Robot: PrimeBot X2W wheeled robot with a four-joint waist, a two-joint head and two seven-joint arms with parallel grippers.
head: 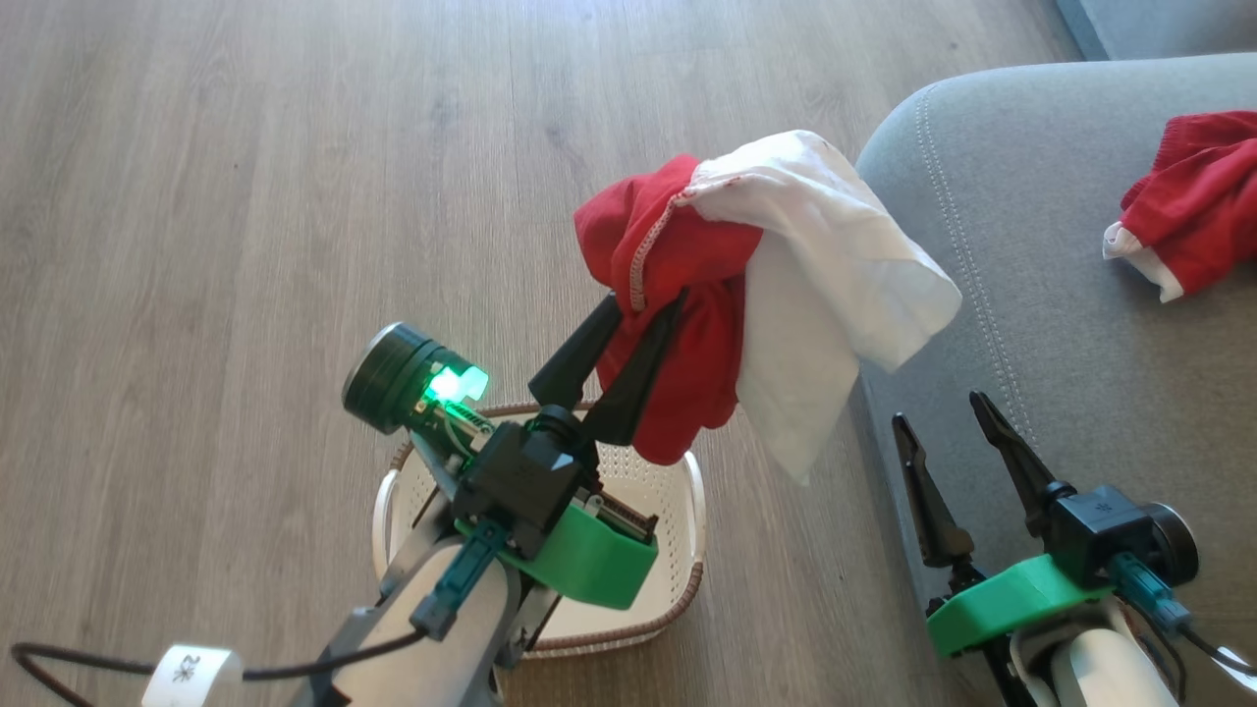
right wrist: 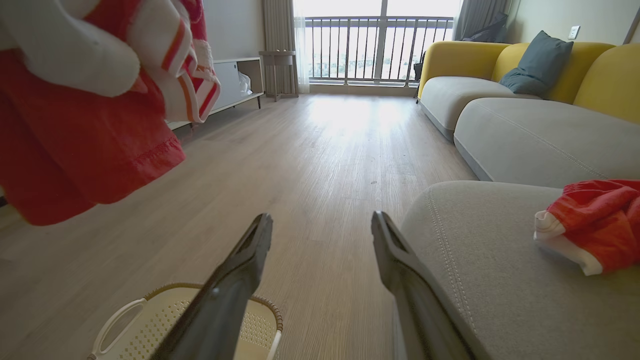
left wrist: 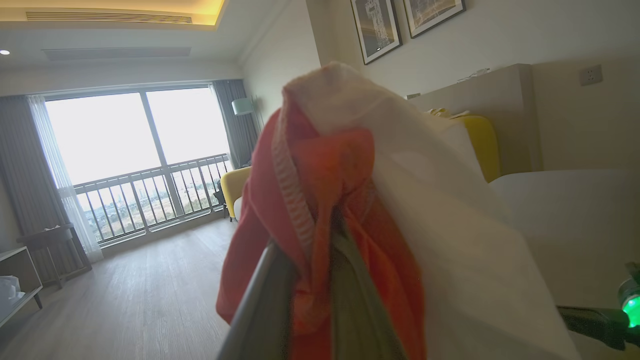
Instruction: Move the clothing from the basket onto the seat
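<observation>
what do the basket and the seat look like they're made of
Basket: looks like cream moulded plastic, matte, judging by its punched holes; the brown rim looks braided. Seat: probably grey woven upholstery fabric, matte, with a pale stitched seam.

Left gripper (head: 646, 299) hovers above the basket (head: 628, 643), fingers clamped on clothing (head: 687, 245); right gripper (head: 937, 408) hangs open, right of the basket
</observation>
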